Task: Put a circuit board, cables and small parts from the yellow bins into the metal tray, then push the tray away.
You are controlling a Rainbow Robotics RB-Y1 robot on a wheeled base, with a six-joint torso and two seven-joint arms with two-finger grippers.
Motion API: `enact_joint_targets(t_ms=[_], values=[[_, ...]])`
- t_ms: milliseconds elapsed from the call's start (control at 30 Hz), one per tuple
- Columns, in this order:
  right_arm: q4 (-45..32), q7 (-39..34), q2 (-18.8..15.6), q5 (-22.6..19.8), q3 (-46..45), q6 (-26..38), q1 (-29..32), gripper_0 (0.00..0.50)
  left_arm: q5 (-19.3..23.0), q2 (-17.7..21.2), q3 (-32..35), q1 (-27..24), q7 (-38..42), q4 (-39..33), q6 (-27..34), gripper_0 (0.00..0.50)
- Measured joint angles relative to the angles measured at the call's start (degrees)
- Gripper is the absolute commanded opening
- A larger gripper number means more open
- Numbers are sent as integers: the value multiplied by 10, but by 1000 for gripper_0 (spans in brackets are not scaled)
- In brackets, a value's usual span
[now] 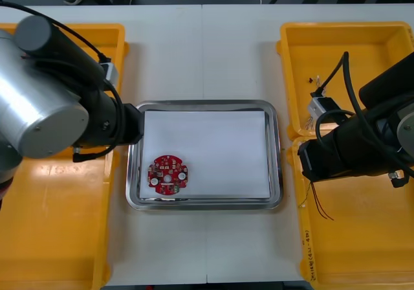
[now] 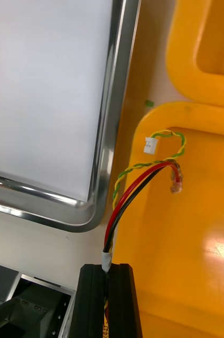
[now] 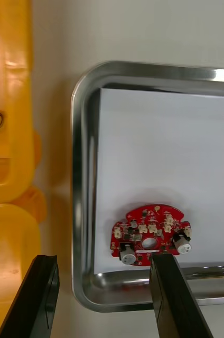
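In the front view, you are seeing the circuit board lying in the near left corner of the metal tray. The left arm is reaching over the tray's left rim, and the right arm is hanging over the near right yellow bin. In the right wrist view, your right gripper is pinching a red and yellow cable over that bin's edge, beside the tray. In the left wrist view, your left gripper is moving with its fingers spread, both tips well above the board.

Round red board lies flat at the tray's seven o'clock. A red-yellow cable hangs over the bin rim at the tray's four o'clock.
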Motion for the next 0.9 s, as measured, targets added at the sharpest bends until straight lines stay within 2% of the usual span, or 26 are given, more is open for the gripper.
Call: enact_joint_targets(t_ms=[100,300,433,533,633,733,833,900], values=[[0,12,1,3,16,0,-9,0,28,17,37,8,0,-2,0,500],[5,128,14,15,24,0,-22,0,76,59,86,11,0,-2,0,500],[10,145,20,38,42,0,-35,0,104,83,118,11,0,-2,0,500],[11,187,23,54,62,0,-47,0,123,102,138,11,0,0,0,500],[11,238,27,66,80,0,-57,0,132,121,150,11,-1,10,0,500],[11,251,35,75,92,0,-64,0,134,130,167,11,-15,37,0,500],[11,269,45,81,97,0,-67,0,134,131,192,11,-63,69,0,500],[12,315,52,87,99,0,-68,0,134,131,204,11,-113,94,0,500]])
